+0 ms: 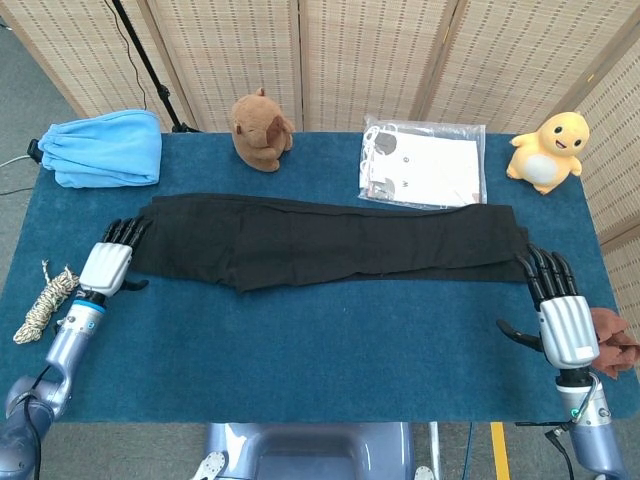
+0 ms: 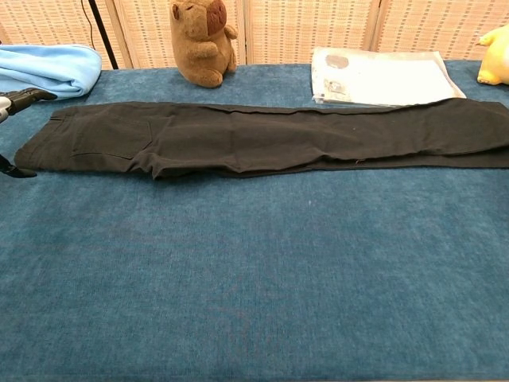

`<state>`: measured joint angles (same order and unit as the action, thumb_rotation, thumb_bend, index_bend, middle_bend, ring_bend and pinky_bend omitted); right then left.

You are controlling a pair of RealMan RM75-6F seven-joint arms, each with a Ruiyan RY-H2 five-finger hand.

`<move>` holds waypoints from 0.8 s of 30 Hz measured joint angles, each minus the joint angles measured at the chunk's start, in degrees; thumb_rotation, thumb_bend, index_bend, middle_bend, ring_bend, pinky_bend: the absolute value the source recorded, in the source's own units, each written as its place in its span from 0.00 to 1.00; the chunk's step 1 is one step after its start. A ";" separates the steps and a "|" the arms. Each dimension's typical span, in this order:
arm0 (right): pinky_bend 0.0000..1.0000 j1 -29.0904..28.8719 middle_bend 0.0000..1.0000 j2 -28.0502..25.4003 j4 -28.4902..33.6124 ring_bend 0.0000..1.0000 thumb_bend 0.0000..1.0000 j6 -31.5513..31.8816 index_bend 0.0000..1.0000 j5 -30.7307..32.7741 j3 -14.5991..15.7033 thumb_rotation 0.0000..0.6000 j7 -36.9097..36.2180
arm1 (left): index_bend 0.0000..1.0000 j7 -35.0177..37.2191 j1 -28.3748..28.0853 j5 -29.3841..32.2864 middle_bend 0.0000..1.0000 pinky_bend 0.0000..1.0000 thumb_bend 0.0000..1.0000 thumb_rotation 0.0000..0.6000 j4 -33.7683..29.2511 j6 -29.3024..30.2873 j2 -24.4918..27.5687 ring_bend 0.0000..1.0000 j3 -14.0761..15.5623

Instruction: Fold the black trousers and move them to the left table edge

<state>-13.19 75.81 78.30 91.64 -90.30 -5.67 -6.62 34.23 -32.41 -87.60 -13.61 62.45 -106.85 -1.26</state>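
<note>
1. Head view: no writing is being made out on the clear packet. The black trousers are being shown laid flat, lengthwise, just below it, between the left hand and right hand, both spread wide.
2. Chest view: the wrinkled trousers are being shown just below the packet.

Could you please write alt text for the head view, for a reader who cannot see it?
Black trousers lie stretched lengthwise across a blue table, with the open left hand at their waist end and the open right hand near the leg end. Along the far edge sit a blue cloth, a brown plush toy, a plastic packet and a yellow plush toy.
</note>
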 measured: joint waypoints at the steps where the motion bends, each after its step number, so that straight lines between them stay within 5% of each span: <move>1: 0.01 0.02 0.00 -0.01 0.03 0.00 0.00 -0.01 0.00 -0.03 0.00 1.00 -0.01 | 0.00 -0.12 -0.13 0.03 0.00 0.00 0.11 1.00 0.20 -0.19 -0.08 0.00 -0.01; 24: 0.01 0.77 0.00 -0.58 0.98 0.00 0.00 -0.15 0.00 -0.18 -0.77 1.00 -1.12 | 0.00 -2.14 -2.13 1.24 0.00 0.00 0.22 1.00 2.41 -4.95 -1.60 0.00 -0.47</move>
<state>-12.42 75.23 79.28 91.49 -90.47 -6.44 -7.74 32.09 -34.54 -86.37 -11.20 57.50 -108.45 -1.73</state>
